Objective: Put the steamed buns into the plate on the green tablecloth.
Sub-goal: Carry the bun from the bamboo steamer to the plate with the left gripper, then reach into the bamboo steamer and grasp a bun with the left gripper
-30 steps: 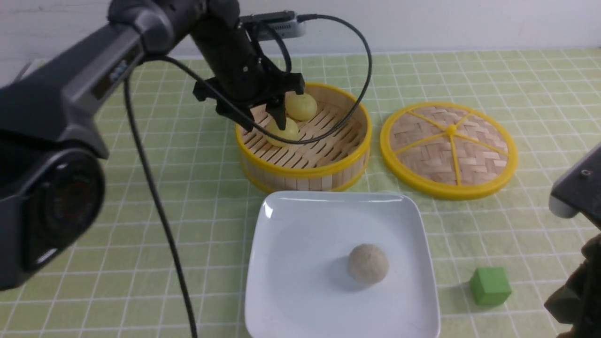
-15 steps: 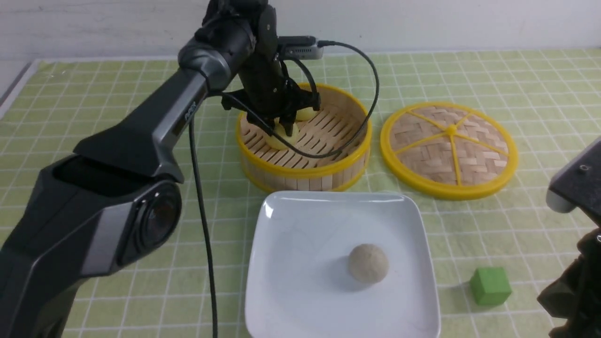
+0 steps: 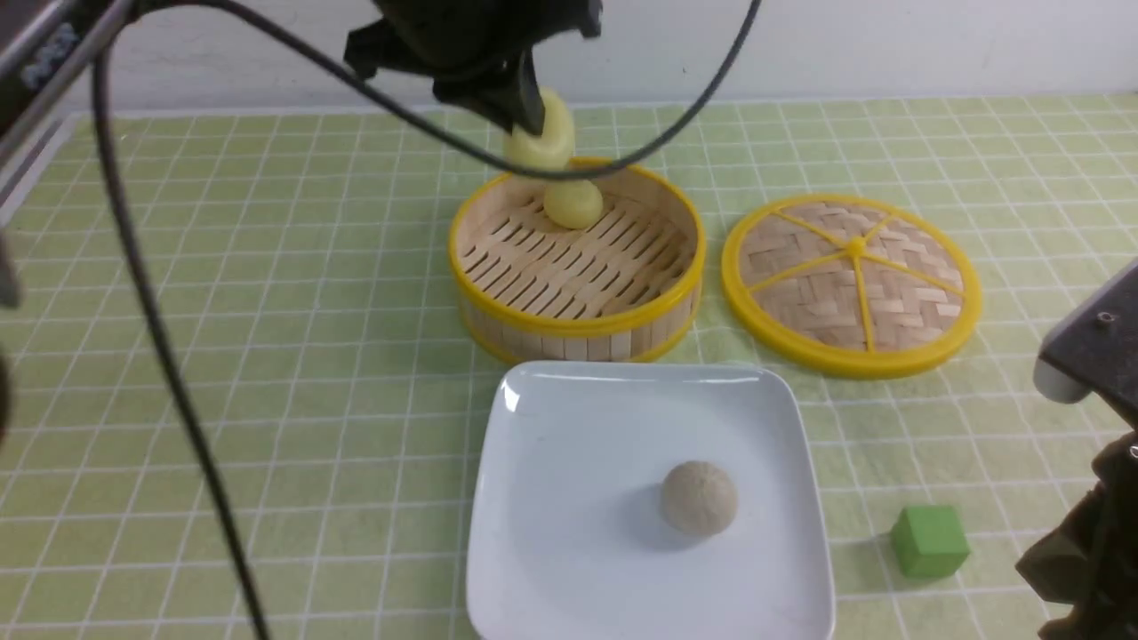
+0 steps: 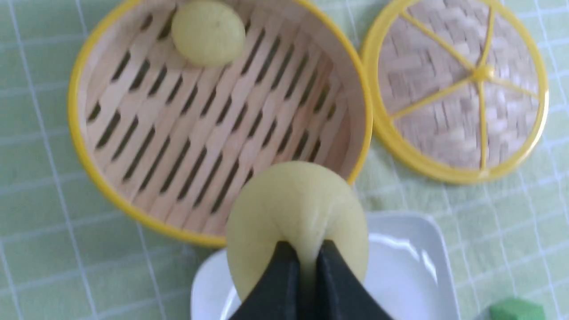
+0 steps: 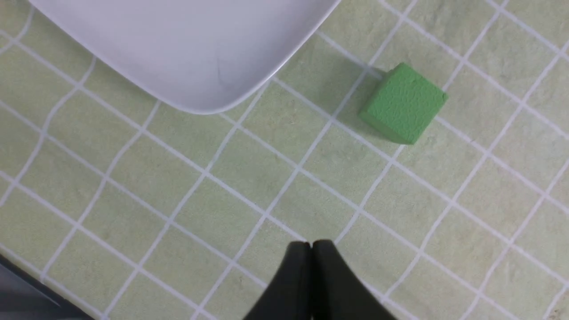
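My left gripper (image 3: 536, 120) is shut on a pale yellow steamed bun (image 3: 547, 144), which hangs above the steamer's far rim. In the left wrist view the black fingers (image 4: 284, 271) pinch into this bun (image 4: 295, 204). A second yellow bun (image 3: 573, 203) lies inside the steamer (image 3: 578, 324). On the white square plate (image 3: 569, 462), on the green tablecloth (image 3: 267, 356), sits a greyish-white bun (image 3: 698, 498). My right gripper (image 5: 311, 243) is shut and empty, well above the cloth near the plate's corner (image 5: 178, 44).
The woven steamer lid (image 3: 852, 283) lies flat to the right of the steamer. A green cube (image 3: 929, 540) sits on the cloth right of the plate, close to my right arm (image 3: 1089, 533). The left arm's cable (image 3: 169, 356) hangs over the left side.
My left gripper went down into the steamer, shut on the nearer yellow bun and lifted it above the far rim. The right arm has barely moved.
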Tool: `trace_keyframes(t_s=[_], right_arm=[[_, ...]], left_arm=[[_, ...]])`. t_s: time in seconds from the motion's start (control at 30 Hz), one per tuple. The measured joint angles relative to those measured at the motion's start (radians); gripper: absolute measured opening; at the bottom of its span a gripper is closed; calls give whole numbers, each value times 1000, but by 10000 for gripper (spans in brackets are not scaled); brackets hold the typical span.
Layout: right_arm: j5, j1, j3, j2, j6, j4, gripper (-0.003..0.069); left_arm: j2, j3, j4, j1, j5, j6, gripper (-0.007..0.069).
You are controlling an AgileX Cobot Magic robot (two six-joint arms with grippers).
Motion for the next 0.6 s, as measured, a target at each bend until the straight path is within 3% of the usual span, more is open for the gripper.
trace_keyframes(t_s=[0.17,0.23,0.33,0.5,0.6], right_arm=[[0,0,0,0,0,13,12],[0,0,0,0,0,18,13],[-3,0,0,0,0,20,15],[-2,0,0,0,0,23,25],[-2,0,0,0,0,23,27]], left_arm=[[-42,340,-10,-89,-23,3,48],[-14,431,-15,-149,-105,6,98],[28,457,-15,-189,-161,6,208],[62,451,13,-170,-208,-22,400],[67,394,27,-134,-202,-52,455]])
